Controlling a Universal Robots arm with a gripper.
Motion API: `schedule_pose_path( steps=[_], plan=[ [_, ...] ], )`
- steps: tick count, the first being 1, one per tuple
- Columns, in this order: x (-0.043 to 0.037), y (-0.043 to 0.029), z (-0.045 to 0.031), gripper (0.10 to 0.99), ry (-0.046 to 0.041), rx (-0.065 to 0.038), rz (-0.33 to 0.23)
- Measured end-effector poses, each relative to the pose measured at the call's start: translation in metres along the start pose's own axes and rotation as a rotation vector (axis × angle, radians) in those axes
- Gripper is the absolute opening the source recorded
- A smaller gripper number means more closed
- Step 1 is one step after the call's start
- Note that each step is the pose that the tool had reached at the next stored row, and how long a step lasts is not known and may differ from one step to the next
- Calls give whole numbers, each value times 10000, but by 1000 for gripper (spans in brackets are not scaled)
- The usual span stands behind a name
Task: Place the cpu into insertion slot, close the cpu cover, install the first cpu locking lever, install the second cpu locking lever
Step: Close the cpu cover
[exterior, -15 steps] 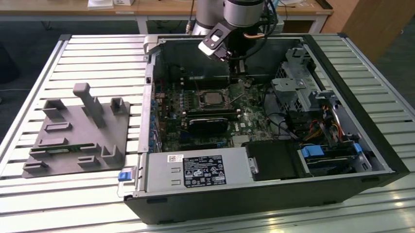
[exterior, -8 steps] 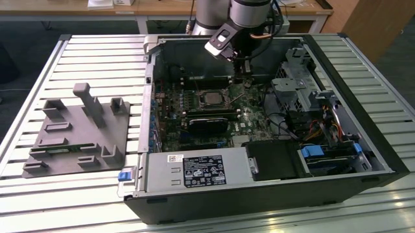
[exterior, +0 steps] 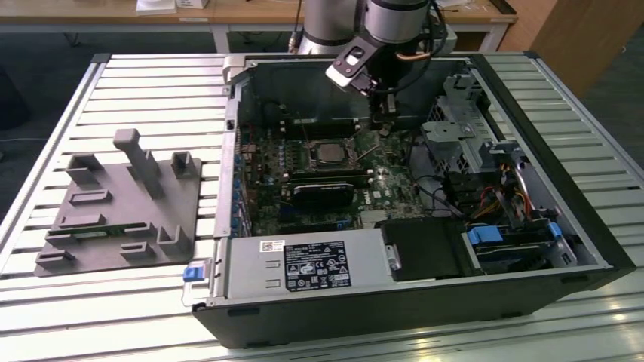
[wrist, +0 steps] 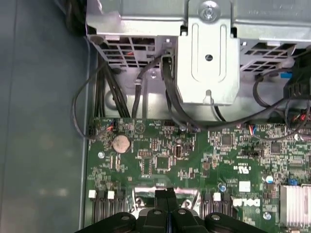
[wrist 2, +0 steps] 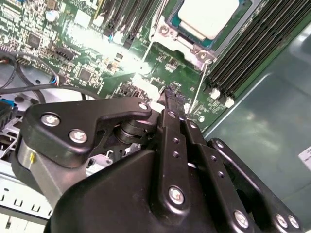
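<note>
Pincer: black two-fingered pincer [wrist 2: 171, 97], fingers [wrist: 162, 196] pressed together with nothing visible between them; lowered into the open case, tips close over the green circuit board [wrist: 160, 160].
Nearest thing: thin silver wire locking lever [wrist 2: 198, 83], just beside the tips, running out from the socket corner across the board; contact with it not clear.
Cpu: small flat square chip with dull silver-grey top [wrist 2: 209, 14], lying flat and level in the square black insertion slot [exterior: 310, 157], near the pincer but apart from it.
Cpu cover: thin silver metal frame [wrist 2: 167, 31], apparently folded down around the chip's edges.
Step in hand: by judgement, placing and covering done, work now on the first locking lever; lever looks unlatched, though its hook is hard to make out.
Call of the move: probably a steady sideways-and-down push on the springy wire, close to its free end, without slipping onto nearby board parts.
Around: long narrow black memory slots [wrist 2: 243, 53] beside the socket; black computer case [exterior: 574, 188] lying open on the slatted metal table [exterior: 151, 83]; grey moulded holder [exterior: 111, 204] well apart on the exterior view's left.
</note>
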State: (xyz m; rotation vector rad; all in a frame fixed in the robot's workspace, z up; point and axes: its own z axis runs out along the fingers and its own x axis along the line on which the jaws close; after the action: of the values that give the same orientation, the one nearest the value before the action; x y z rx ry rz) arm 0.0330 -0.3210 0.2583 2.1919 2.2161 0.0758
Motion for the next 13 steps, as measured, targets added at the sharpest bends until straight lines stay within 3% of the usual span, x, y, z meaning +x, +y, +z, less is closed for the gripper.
schedule_pose_path(
  steps=[13],
  plan=[
    [-2, 187, 23, 106, -3, 56, 1]
  ],
)
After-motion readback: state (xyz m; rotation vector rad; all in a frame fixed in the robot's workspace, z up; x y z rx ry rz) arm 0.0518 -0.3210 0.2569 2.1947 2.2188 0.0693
